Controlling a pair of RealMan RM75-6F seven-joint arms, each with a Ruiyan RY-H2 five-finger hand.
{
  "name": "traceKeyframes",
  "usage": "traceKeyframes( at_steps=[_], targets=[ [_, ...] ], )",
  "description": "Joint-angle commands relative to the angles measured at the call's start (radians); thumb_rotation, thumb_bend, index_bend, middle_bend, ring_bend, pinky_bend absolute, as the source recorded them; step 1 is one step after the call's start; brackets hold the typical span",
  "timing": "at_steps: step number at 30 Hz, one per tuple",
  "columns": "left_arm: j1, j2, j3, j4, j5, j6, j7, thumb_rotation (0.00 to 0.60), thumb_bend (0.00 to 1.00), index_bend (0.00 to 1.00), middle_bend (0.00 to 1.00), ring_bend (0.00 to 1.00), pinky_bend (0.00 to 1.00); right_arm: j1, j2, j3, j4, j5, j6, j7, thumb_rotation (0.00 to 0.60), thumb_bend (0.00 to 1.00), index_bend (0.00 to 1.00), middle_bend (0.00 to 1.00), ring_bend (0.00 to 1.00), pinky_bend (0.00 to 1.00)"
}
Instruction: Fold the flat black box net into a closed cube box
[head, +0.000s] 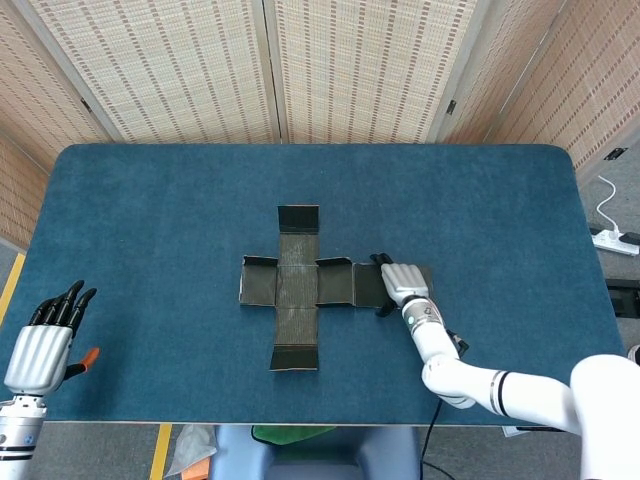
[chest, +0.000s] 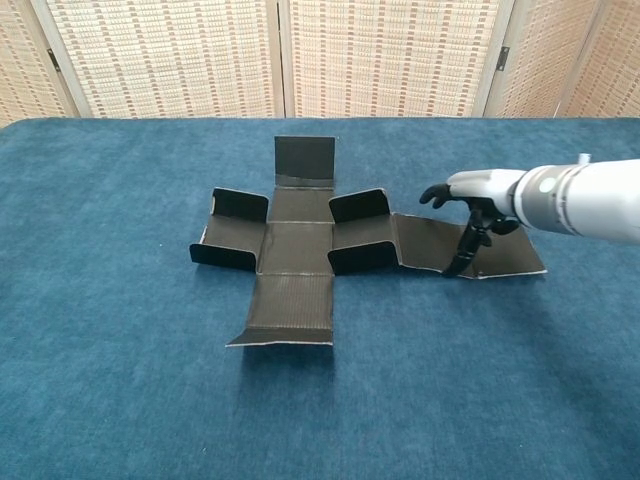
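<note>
While the black box net (head: 300, 287) lies spread in a cross shape at the middle of the blue bench (head: 150, 220), the right hand (head: 402, 282) is over the net's long arm, the one that runs toward the robot's right. In the chest view this hand (chest: 478, 195) is palm down above the two outer panels of that arm, its dark fingers (chest: 436, 193) stretched toward the net's centre and apart from one another, and one dark digit (chest: 466, 246) points down to the near edge of the arm, where its tip seems to touch the card or the cloth just beside it. The hand has nothing in its grasp.

Most of the net is flat, yet several flaps are raised: the far end panel (chest: 305, 158) is tilted up, the short flaps on either side of the centre square are upright, and the near end flap (chest: 280, 340) is slightly lifted. Nothing lies on or inside the net.

Well apart from the net, at the near left corner of the bench in the head view, the left hand (head: 42, 345) is open, its black fingers (head: 62, 304) straight and close together, pointing away from the robot, holding nothing. A small orange part shows beside it.
</note>
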Motion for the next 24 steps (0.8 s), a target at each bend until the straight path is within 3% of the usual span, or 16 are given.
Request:
traceKeyframes(
  at_steps=[1,14,18,21,24],
  targets=[
    [-0.001,0.0,0.0,0.002,-0.005,-0.003,-0.002,0.6,0.22,0.14,0.13,0.16,0.19,0.036,-0.026,-0.009,0.038,0.045,-0.022,-0.014,0.6,0.12,0.0,0.03,0.73,0.95],
    [-0.009,-0.005,0.002,0.022,-0.017,-0.021,-0.016,0.6,0.22,0.14,0.13,0.16,0.19,0.136,-0.084,-0.036,0.135,0.158,-0.037,-0.038,0.6,0.14,0.02,0.06,0.74,0.96],
    [-0.027,-0.01,0.001,0.031,-0.007,-0.039,-0.024,0.6,0.22,0.14,0.13,0.16,0.19,0.158,-0.102,-0.042,0.151,0.174,-0.014,-0.053,0.6,0.18,0.23,0.15,0.75,0.97],
    [-0.052,-0.016,-0.004,0.047,0.002,-0.065,-0.034,0.6,0.22,0.16,0.13,0.16,0.19,0.155,-0.107,-0.032,0.145,0.154,0.002,-0.032,0.6,0.21,0.44,0.27,0.78,0.99],
    [-0.085,-0.037,-0.018,0.082,0.017,-0.085,-0.051,0.6,0.22,0.21,0.16,0.24,0.23,0.135,-0.103,-0.02,0.117,0.092,0.022,0.016,0.6,0.22,0.49,0.33,0.79,1.0]
  ],
)
